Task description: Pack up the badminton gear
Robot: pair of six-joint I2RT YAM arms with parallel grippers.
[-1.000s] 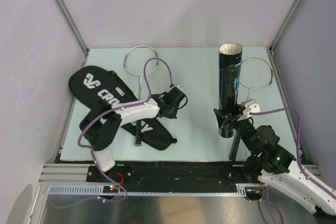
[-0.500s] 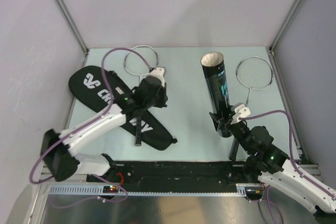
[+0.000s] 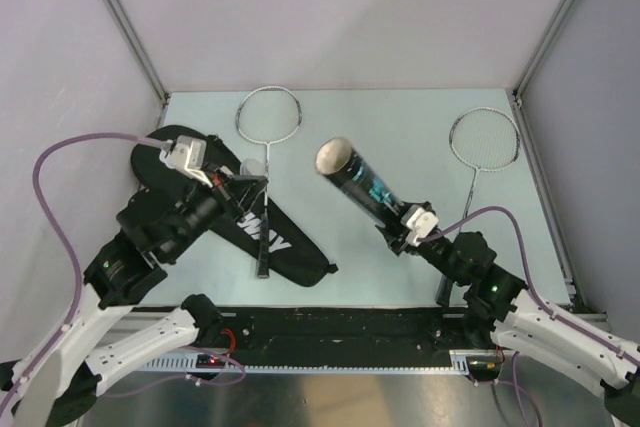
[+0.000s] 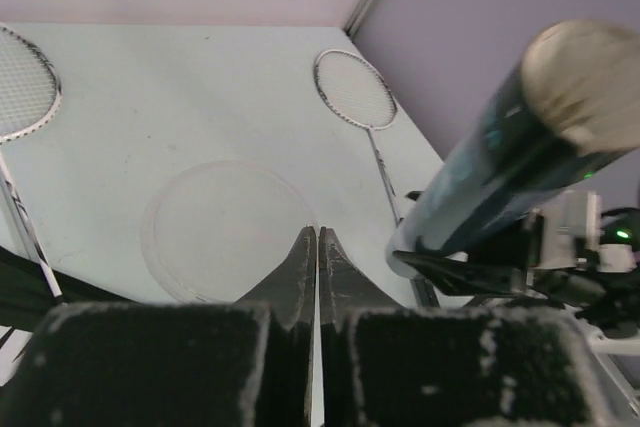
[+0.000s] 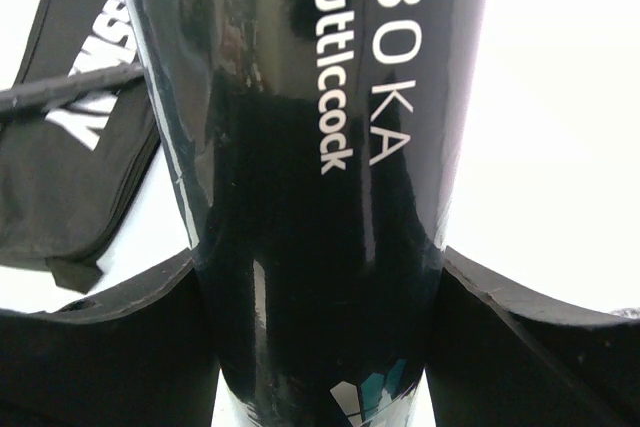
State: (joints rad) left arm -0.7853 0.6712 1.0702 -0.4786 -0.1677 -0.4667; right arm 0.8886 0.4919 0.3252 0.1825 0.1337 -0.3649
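Observation:
My right gripper (image 3: 400,232) is shut on the base of the long black tube (image 3: 362,187) and holds it tilted, open mouth up and to the left. In the right wrist view my right gripper (image 5: 320,282) clamps the tube (image 5: 320,127) from both sides. My left gripper (image 3: 248,183) is raised over the black racket bag (image 3: 275,242). In the left wrist view my left gripper (image 4: 317,235) is shut on the edge of a clear round lid (image 4: 225,232). One racket (image 3: 268,115) lies across the bag. The other racket (image 3: 484,137) lies at the right. No shuttlecocks show.
Grey walls with metal corner posts (image 3: 120,17) enclose the pale mat (image 3: 380,117). The left arm's body covers the bag's left part. The right racket's handle (image 3: 445,287) runs under the right arm. A black rail (image 3: 340,332) lines the near edge.
The right gripper has tipped the tube from upright to leaning up-left. The left arm has swung back left and risen, its gripper now over the bag's upper part with the clear lid.

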